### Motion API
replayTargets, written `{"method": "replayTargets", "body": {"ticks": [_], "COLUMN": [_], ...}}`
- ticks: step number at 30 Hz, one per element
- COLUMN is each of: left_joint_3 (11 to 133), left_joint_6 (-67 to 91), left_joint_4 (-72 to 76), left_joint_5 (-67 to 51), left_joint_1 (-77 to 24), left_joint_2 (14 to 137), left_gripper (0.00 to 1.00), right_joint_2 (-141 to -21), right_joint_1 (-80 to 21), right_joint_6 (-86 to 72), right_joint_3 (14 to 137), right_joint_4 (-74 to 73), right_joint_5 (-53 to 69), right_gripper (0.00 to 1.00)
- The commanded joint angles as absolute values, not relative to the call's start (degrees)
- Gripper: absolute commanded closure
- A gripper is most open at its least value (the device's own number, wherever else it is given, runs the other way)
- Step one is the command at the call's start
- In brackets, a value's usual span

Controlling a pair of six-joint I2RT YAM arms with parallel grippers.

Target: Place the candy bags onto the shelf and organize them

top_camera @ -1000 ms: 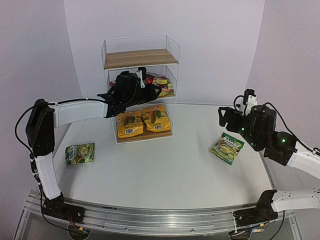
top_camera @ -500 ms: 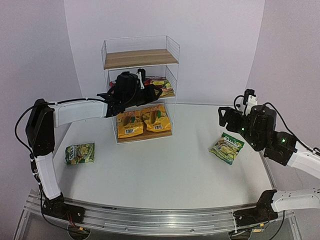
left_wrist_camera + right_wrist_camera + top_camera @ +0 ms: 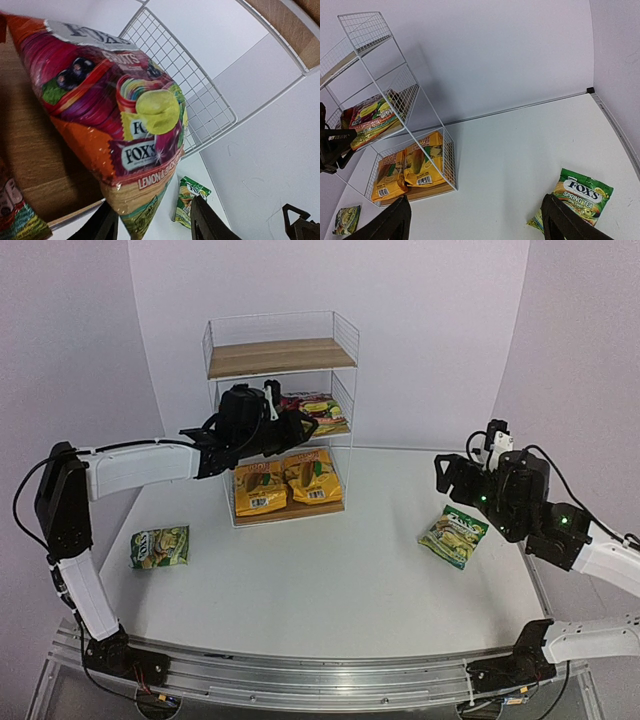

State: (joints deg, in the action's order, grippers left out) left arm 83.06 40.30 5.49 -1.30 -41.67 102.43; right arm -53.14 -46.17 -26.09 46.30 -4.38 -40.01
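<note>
Left fingers (image 3: 206, 227) spread at the middle tier of the shelf (image 3: 282, 358), a red-magenta bag (image 3: 115, 105) lying loose between them.
Nothing is gripped: the bag rests on that tier, its near end just between them. Placing looks unfinished; the next move calls for closing on it again. Right fingers (image 3: 393, 224), also spread and empty, hang with a green bag (image 3: 581, 196) on the counter (image 3: 330, 580) just ahead of them.

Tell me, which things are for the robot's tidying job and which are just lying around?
For the job: wire shelf, yellow-orange bags, red-magenta FOX'S bags, left green bag, right green bag.
Just there: white table, metal rail.
</note>
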Motion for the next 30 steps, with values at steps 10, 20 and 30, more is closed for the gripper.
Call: {"method": "replayTargets", "body": {"ticks": [10, 20, 30], "left_joint_3": [77.6, 77.3, 81.8], "left_joint_6": [43.4, 44.3, 39.8], "left_joint_4": [9.4, 9.0, 2.4], "left_joint_5": [-3.9, 3.4, 1.0], "left_joint_1": [-42.1, -42.0, -40.5], "left_joint_2": [97.1, 96.0, 97.1], "left_gripper": [0.73, 1.00, 1.00], "right_joint_2": [-53.5, -54.6, -55.9], "right_joint_1": [-46.4, -46.4, -46.4], "right_joint_6": [-27.6, -27.5, -27.3], "right_joint_3": [48.0, 48.3, 48.6], "right_joint_4": [-3.7, -3.6, -3.3], "right_joint_5": [-38.8, -38.8, -37.8], "right_gripper": [0.13, 0.13, 0.13]}}
